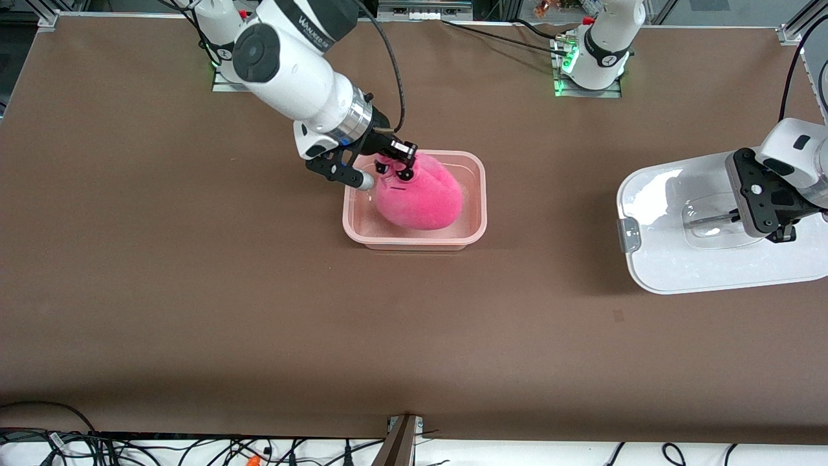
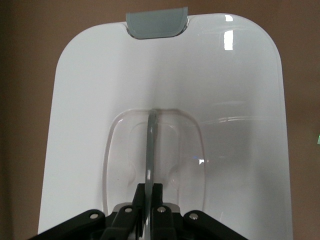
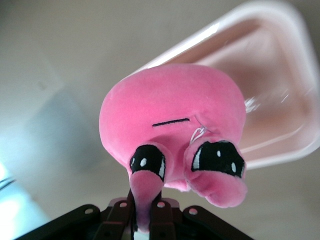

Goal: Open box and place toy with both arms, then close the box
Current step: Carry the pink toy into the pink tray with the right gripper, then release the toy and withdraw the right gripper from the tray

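From the front, the open box point(image 1: 414, 200) sat mid-table point(image 1: 194, 291) with bare table all round. The right gripper point(image 1: 396, 163) dangled the toy point(image 1: 419, 197) over it. In the left wrist view, the left gripper point(image 2: 148, 200) had its fingers pinched on the lid's point(image 2: 165, 75) handle rib. In the right wrist view, fingers point(image 3: 159, 212) clamped the toy's ear above the box rim.
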